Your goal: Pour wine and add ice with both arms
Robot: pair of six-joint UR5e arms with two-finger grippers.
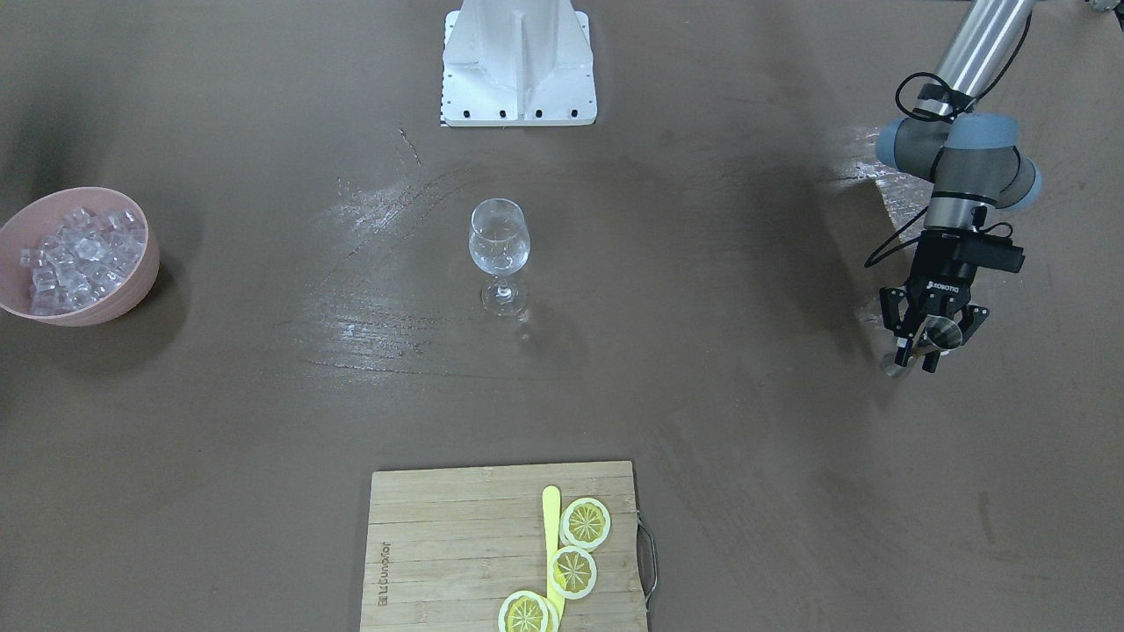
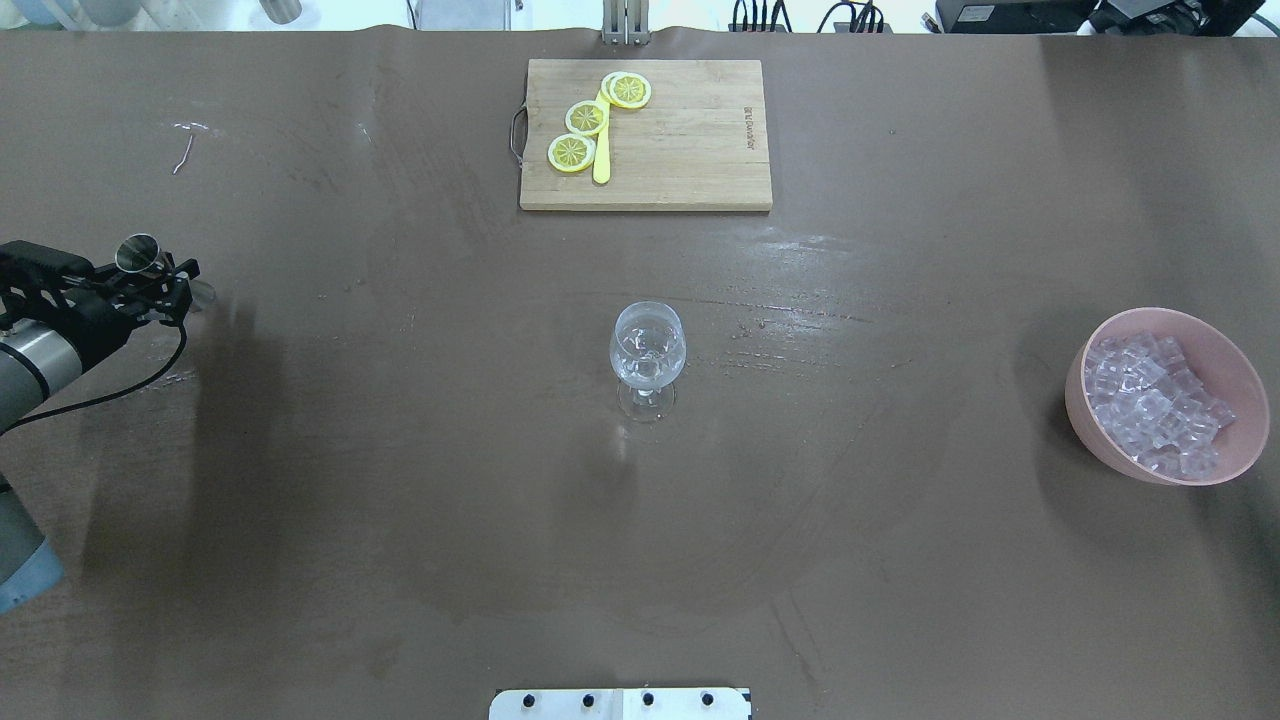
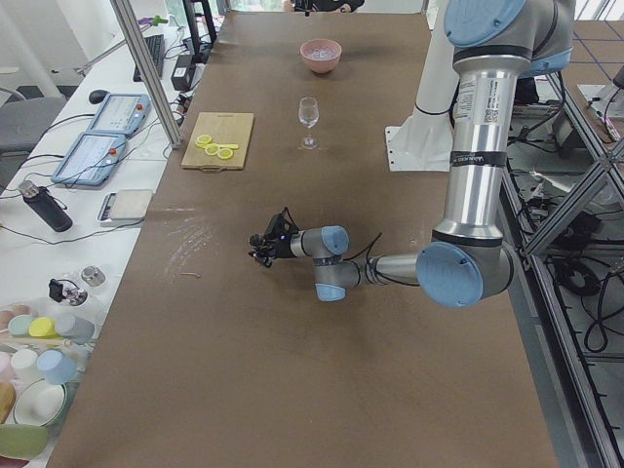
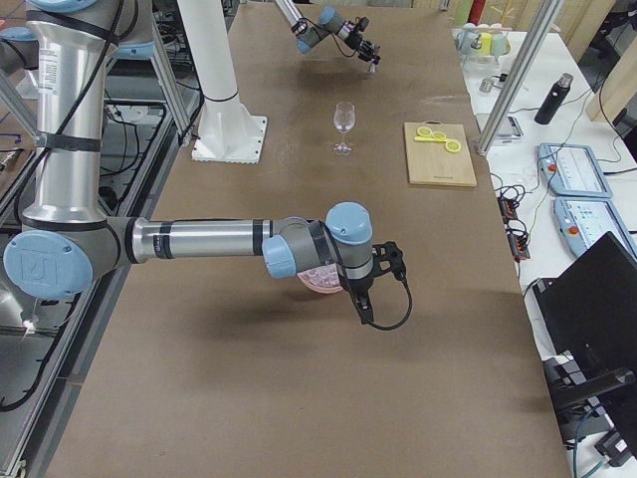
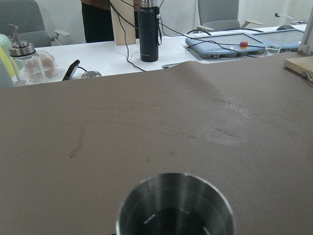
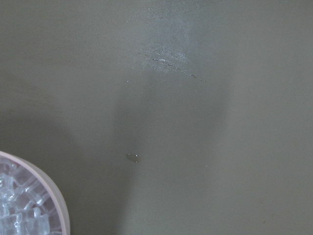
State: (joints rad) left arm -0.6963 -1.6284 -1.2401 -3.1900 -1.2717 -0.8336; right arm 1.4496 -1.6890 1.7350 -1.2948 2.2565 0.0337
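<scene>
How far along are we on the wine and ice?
Done: nothing certain; the wine glass looks colourless. In hand: the left end effector grips a metal cup well away from the glass. To do: pouring, then moving ice from the pink bowl, where the right end effector hangs; its grip is open and empty.

A bamboo cutting board [image 2: 680, 150] lies at the far middle edge of the brown worktop [image 2: 400, 500]. Three lemon slices [image 2: 587, 117] and a yellow knife [image 2: 602, 160] rest on its left part. A white pedestal [image 1: 518, 61] stands at the near edge. A black bottle [image 5: 148, 32] stands on a white side table.
</scene>
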